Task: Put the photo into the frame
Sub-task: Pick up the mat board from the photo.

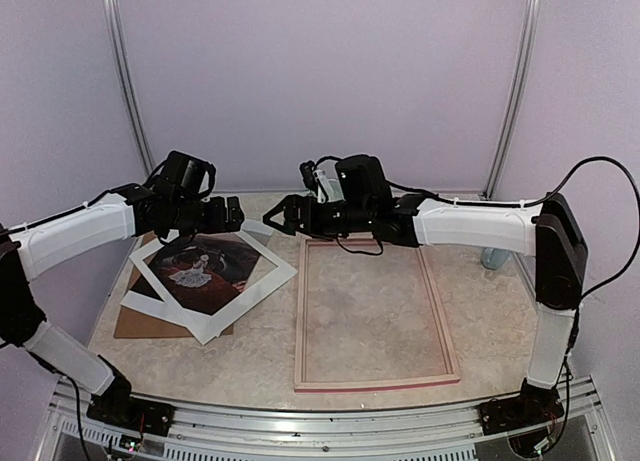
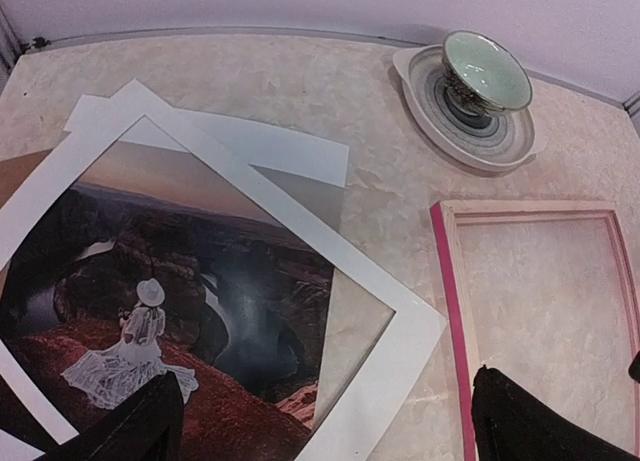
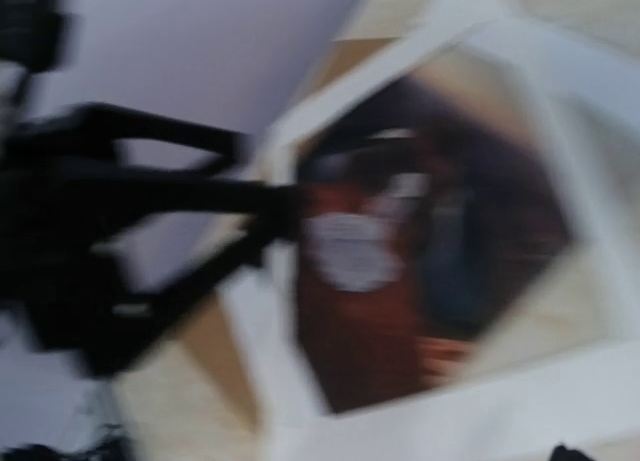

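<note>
The photo [image 1: 205, 271], a dark print of a figure in a white dress, lies face up at the table's left under a skewed white mat [image 1: 250, 299]. In the left wrist view the photo [image 2: 170, 311] fills the lower left and the mat's corner [image 2: 400, 351] nearly reaches the frame's pink edge [image 2: 452, 281]. The frame [image 1: 300, 311] lies flat and empty right of centre. My left gripper [image 1: 238, 215] hovers open above the photo's far side, its fingers [image 2: 530, 426] wide apart. My right gripper [image 1: 278, 219] faces it, open, over the frame's far left corner. The right wrist view is blurred.
A brown backing board [image 1: 140, 321] pokes out under the mat at the near left. A green-lined bowl [image 2: 487, 71] stands on a grey plate [image 2: 425, 91] at the back, beyond the frame. A pale bluish object [image 1: 493, 256] sits by the right arm's elbow.
</note>
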Controlling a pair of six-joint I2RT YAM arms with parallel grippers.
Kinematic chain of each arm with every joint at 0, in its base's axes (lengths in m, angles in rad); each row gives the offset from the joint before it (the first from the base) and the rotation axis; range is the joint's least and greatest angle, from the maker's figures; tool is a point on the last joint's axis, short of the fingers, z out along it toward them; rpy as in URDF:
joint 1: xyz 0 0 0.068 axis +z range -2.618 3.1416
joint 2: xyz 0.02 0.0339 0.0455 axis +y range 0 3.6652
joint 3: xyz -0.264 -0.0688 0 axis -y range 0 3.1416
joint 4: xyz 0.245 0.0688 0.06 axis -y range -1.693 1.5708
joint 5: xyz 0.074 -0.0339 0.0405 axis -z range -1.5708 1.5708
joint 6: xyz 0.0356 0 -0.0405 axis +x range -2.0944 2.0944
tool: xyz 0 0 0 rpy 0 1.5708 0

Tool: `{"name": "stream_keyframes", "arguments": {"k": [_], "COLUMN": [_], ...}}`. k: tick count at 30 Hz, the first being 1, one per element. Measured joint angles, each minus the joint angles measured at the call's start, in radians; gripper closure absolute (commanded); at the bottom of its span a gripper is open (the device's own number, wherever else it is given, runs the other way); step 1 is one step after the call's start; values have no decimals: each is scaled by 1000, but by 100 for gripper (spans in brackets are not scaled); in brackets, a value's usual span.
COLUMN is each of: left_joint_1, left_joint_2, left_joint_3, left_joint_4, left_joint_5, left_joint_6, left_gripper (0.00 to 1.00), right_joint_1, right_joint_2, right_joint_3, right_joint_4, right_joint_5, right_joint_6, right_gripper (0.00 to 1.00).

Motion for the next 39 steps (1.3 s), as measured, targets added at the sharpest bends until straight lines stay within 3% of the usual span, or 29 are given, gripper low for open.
{"name": "stream_keyframes", "arguments": {"k": [7,12,21,39], "left_joint_1": [138,184,197,253], "left_joint_2": [-131,-179,-239,-409], "left_joint_3": [-208,-264,-349,-458], "left_joint_4": [81,103,173,193], "left_joint_5": [92,126,137,118], "left_joint_6": [-94,-125,-176,-213], "left_gripper": [1,1,1,1], "right_joint_1": [102,135,194,240], "right_joint_2": [180,290,312,366], "right_joint_3": [145,179,175,145], "right_joint_4": [-4,-33,-27,27], "right_joint_5": [44,99,185,321], "right_joint_6": [193,315,535,794], "right_gripper": [1,1,1,5]}}
